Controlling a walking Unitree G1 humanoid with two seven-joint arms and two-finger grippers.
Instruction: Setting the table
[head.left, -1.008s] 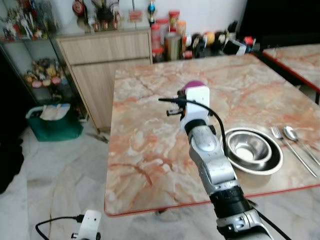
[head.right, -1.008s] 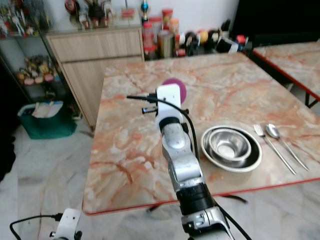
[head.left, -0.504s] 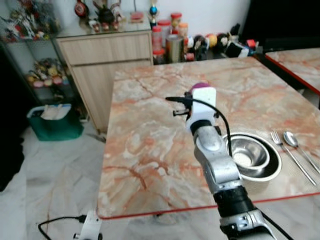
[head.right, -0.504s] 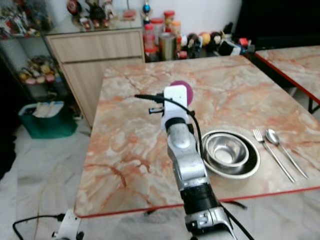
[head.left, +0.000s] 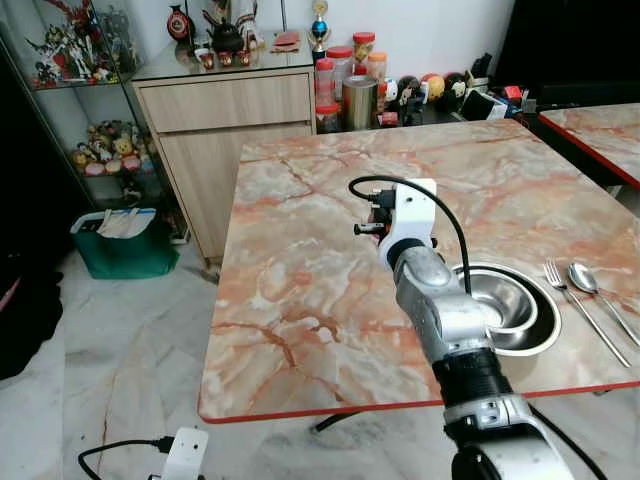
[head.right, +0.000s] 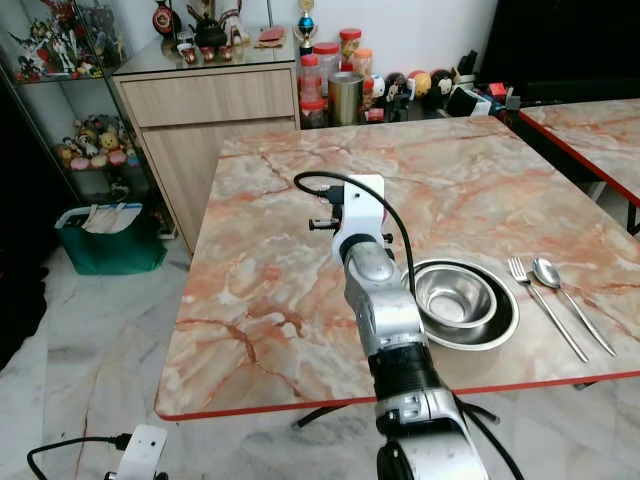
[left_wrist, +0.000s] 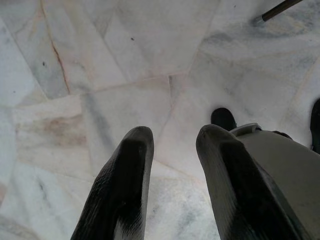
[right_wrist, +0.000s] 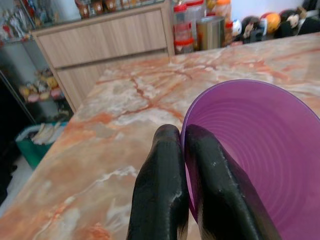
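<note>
While the left gripper (left_wrist: 170, 165) hung idle beside the robot's body over the marble floor (left_wrist: 100, 75), its fingers stood apart and held nothing. The right gripper (right_wrist: 182, 150) was extended over the marble table (head.left: 300, 270), its two fingers pinching the rim of a purple cup (right_wrist: 250, 150) (one finger inside the wall, one outside). Whether the cup touched the tabletop could not be determined. Just to the right of the forearm, near the front edge, a steel bowl (head.left: 505, 305) sat nested in a steel plate (head.left: 545, 330). A fork (head.left: 580, 310) and a spoon (head.left: 598, 295) lay side by side just beyond the plate's right rim. Jars (head.left: 345, 85) lined the far wall. By judgement, the setting was largely complete; placing and releasing the cup remained.
</note>
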